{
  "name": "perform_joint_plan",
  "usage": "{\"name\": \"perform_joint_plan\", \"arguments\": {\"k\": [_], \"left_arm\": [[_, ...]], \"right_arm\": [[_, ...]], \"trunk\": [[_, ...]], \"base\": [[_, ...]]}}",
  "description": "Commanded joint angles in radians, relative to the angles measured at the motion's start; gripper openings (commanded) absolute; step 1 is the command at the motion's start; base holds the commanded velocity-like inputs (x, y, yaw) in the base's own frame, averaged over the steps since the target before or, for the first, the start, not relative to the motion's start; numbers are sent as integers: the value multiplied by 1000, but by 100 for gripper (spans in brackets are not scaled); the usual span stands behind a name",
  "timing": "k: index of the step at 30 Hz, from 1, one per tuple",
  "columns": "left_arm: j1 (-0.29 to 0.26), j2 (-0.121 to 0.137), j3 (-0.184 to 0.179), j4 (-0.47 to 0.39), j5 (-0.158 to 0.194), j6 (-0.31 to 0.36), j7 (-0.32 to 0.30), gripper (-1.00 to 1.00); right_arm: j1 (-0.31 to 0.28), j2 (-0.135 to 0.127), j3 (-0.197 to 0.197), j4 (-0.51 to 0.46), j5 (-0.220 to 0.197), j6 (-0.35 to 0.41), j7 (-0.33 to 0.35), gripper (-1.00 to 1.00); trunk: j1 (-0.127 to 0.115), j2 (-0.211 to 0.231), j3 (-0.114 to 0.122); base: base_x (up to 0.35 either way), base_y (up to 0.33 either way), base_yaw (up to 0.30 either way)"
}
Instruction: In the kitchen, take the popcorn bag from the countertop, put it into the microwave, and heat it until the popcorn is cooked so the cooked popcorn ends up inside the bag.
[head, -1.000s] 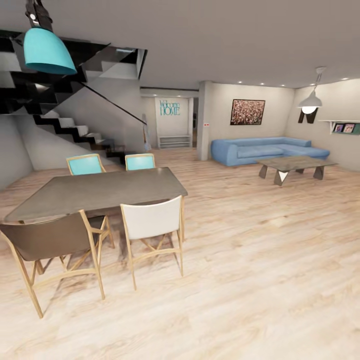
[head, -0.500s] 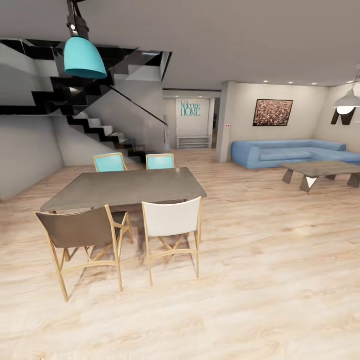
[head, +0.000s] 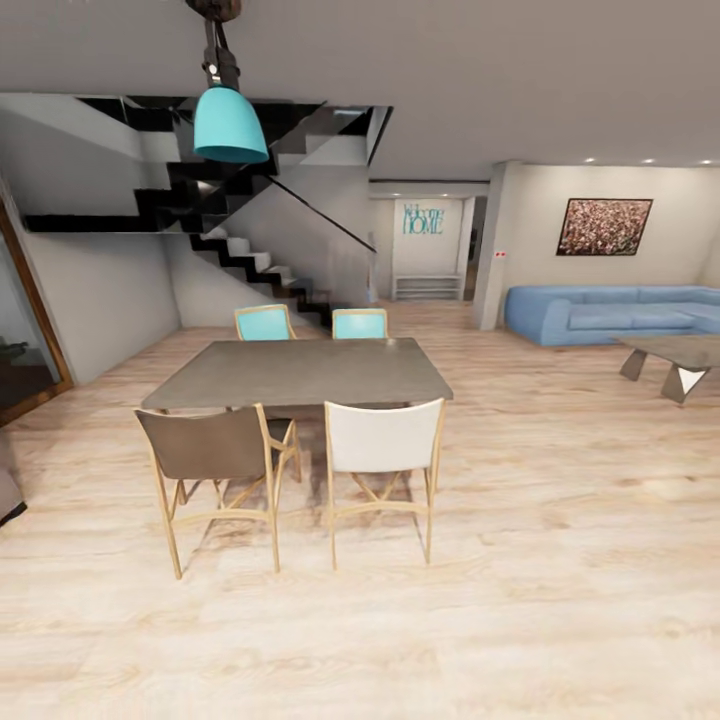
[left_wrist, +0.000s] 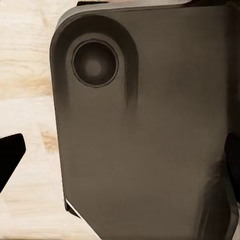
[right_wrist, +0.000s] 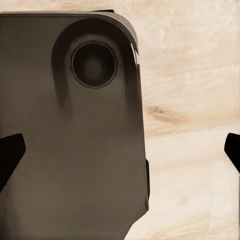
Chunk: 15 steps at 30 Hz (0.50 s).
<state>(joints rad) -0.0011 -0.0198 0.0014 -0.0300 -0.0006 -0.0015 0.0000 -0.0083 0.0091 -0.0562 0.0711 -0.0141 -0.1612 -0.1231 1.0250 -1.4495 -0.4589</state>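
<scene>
A: What colours stand out?
B: A teal pendant lamp (head: 229, 125), two teal chairs (head: 264, 322), a blue sofa (head: 610, 312).
A: And the table?
B: The dining table (head: 300, 372) is grey-brown; one near chair (head: 210, 445) is brown, the other (head: 384, 437) white, both on pale wood frames.
A: The floor?
B: The floor (head: 560, 560) is light wood grain. The staircase (head: 240, 255) is black.

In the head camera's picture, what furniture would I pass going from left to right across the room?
Brown chair → white chair → blue sofa → coffee table.
</scene>
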Motion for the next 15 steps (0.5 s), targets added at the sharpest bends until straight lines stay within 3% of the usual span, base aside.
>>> {"name": "perform_joint_plan", "arguments": {"k": [1, 15], "left_arm": [[0, 0, 0, 0, 0, 0, 0, 100], [0, 0, 0, 0, 0, 0, 0, 100]], "right_arm": [[-1, 0, -6, 3, -1, -8, -1, 100], [-1, 1, -8, 3, -1, -8, 1, 100]], "trunk": [[0, 0, -1], [0, 0, -1]], "base": [[0, 0, 265], [0, 0, 266]]}}
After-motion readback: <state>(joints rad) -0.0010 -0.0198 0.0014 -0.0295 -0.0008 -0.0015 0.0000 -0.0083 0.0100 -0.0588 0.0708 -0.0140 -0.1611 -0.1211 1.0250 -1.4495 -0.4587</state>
